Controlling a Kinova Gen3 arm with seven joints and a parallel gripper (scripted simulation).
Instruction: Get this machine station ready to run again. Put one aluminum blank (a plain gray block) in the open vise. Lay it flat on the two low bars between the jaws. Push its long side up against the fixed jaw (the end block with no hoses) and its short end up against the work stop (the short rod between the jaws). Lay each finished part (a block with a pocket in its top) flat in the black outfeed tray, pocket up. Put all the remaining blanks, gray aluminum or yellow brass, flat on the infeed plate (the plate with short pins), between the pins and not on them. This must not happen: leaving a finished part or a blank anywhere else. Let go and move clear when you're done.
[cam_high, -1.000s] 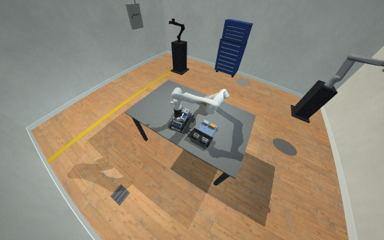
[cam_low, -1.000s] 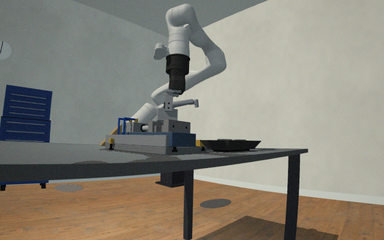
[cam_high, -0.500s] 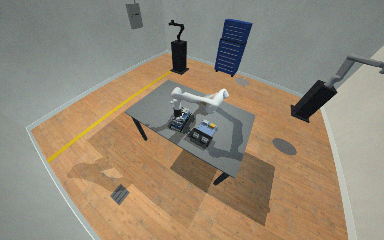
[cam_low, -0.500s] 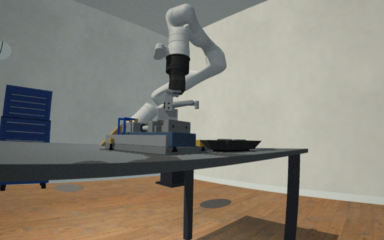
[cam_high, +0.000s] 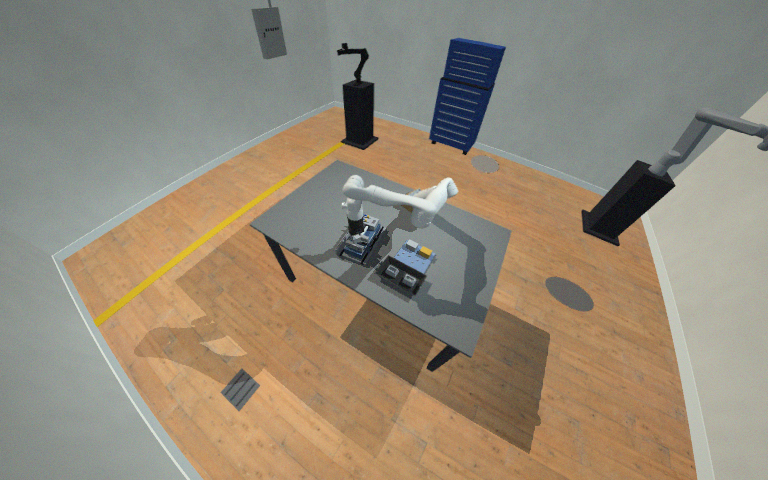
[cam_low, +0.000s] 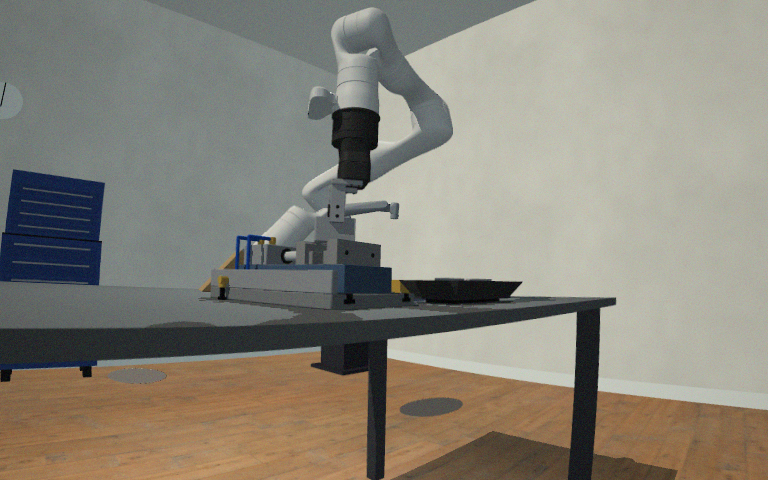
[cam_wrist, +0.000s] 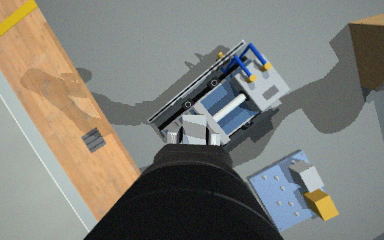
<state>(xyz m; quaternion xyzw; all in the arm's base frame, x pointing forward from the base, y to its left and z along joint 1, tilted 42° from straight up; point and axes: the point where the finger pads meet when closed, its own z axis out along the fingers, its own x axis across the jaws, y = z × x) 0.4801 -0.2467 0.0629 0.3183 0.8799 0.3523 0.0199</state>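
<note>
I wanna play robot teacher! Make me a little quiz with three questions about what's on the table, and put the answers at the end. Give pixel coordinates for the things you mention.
1. True or false: the yellow block (cam_high: 425, 253) (cam_wrist: 324, 206) is right beside a gray block on the blue plate (cam_high: 415, 263) (cam_wrist: 272, 187).

2. How many gray parts are in the black tray (cam_high: 403, 264) (cam_low: 458, 290)?

3. Pick one. The gripper (cam_high: 358, 236) (cam_low: 338, 217) (cam_wrist: 194, 132) is holding:
A) a white pipe
B) nothing
C) a gray block

Key: 1. True; 2. Two; 3. C
</note>
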